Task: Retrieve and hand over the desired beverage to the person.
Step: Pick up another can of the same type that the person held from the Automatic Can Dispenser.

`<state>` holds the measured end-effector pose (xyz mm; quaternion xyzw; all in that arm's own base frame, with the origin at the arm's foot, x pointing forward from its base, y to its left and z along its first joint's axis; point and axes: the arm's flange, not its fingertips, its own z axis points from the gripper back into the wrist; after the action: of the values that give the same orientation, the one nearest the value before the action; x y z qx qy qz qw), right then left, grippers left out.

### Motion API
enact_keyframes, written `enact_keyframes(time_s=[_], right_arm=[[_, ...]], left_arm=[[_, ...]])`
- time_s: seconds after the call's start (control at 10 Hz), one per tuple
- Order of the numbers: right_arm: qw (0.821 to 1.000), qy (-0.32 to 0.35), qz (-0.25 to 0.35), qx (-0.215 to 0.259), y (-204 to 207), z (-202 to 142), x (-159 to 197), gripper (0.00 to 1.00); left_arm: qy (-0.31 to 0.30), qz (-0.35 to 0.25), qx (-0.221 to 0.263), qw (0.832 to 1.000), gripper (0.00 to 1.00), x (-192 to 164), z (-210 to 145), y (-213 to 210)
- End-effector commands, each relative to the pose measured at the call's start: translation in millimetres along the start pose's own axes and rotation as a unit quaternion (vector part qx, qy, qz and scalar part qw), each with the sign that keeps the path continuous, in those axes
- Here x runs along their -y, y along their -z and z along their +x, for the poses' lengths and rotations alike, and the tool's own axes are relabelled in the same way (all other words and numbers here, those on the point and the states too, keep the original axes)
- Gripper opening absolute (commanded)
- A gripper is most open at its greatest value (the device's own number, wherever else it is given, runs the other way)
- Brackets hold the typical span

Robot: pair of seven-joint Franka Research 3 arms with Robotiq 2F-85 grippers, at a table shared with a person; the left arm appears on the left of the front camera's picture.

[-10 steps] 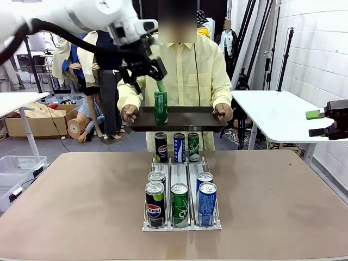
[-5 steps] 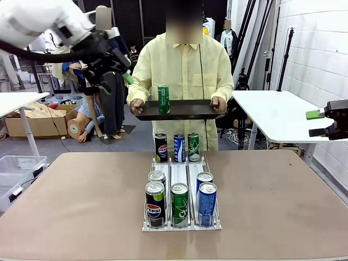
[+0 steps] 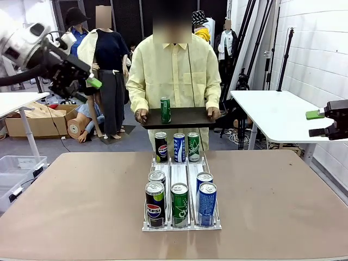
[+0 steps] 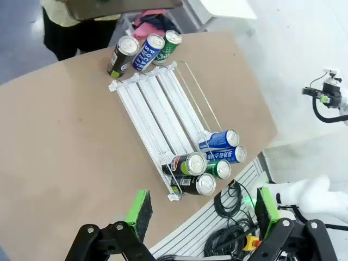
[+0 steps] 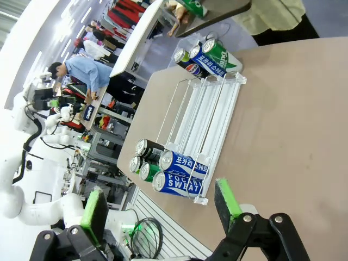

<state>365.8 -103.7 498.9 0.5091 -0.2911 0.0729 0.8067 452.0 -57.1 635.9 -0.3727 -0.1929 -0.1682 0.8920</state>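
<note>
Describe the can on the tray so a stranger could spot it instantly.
Look across the table to the person in the pale-yellow shirt, who holds a dark tray. One green can stands upright on it. It is the only can off the table; all others sit in the white rack or stand just behind it.

You can read "pepsi" on the black can (image 3: 155,205) at the near left corner of the white rack (image 3: 179,169), and "POCARI SWEAT" on the blue can (image 5: 177,184) at its near right corner.
</note>
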Motion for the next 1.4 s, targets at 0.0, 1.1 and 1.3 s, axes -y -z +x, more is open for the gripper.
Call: enact_keyframes(time_s=[0.0,1.1,1.3], right_arm=[[1.000,0.000,0.002,0.001,0.5,0.1,0.3,1.00],[1.000,0.000,0.002,0.001,0.5,0.1,0.3,1.00],[1.000,0.000,0.002,0.001,0.5,0.1,0.3,1.00]], left_arm=[[-0.008,-0.050,0.009,0.999,1.00,-31.3,-22.0,-3.7],[-0.059,-0.234,0.055,0.969,1.00,-171.3,-113.2,60.1],[-0.062,-0.238,0.056,0.968,1.00,-172.4,-115.1,60.5]])
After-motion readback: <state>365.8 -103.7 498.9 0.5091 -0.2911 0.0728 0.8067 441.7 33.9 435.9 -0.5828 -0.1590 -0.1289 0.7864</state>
